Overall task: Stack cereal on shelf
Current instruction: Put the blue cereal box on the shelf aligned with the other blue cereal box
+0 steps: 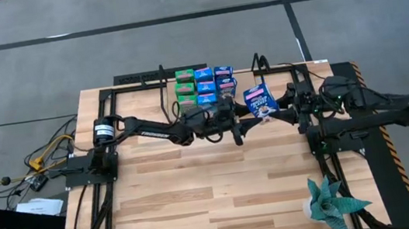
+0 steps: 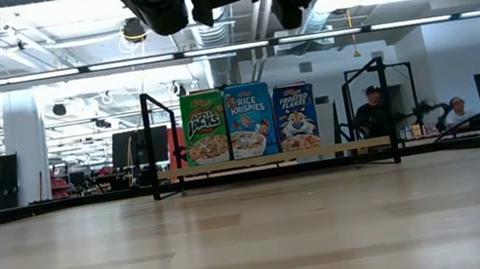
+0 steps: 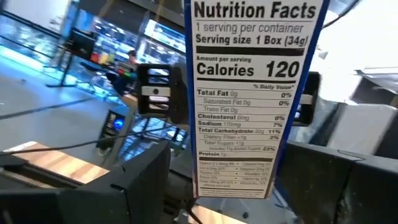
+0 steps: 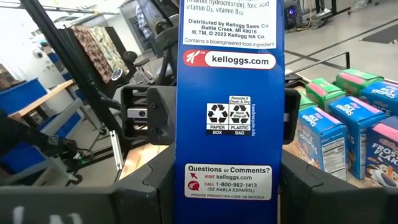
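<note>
A dark blue cereal box (image 1: pixel 260 100) is held in the air between both grippers, just near of the shelf's right end. My left gripper (image 1: pixel 241 122) reaches it from the table's left and my right gripper (image 1: pixel 288 106) from the right. The box fills the left wrist view (image 3: pixel 249 99), nutrition panel showing, and the right wrist view (image 4: pixel 230 112), Kellogg's side panel showing. The shelf (image 1: pixel 162 84) at the far middle carries several green, light blue and dark blue boxes (image 1: pixel 205 87). In the low view, three boxes (image 2: pixel 251 121) stand upright on its board (image 2: pixel 226 168). My left gripper has the box between its two open fingers, one off each broad face beside the nutrition panel (image 3: pixel 208 183). It comes level from the table's left. The box is lifted clear of the table. My right gripper's fingers (image 3: pixel 155 93) show behind the box, on either side. My right gripper pinches the same box from the opposite narrow side, one finger on each broad face beside the Kellogg's panel (image 4: pixel 186 186). It comes level from the table's right. My left gripper's fingers (image 4: pixel 146 115) show behind the box, flanking it. The box hangs clear of the table.
A potted plant (image 1: pixel 333 204) stands at the near right corner. Black frame rails (image 1: pixel 325 139) run along the table's sides, and cables (image 1: pixel 45 153) lie off its left edge. People (image 2: pixel 375 111) show in the room behind the shelf. Bare tabletop (image 1: pixel 214 191) lies on the near side.
</note>
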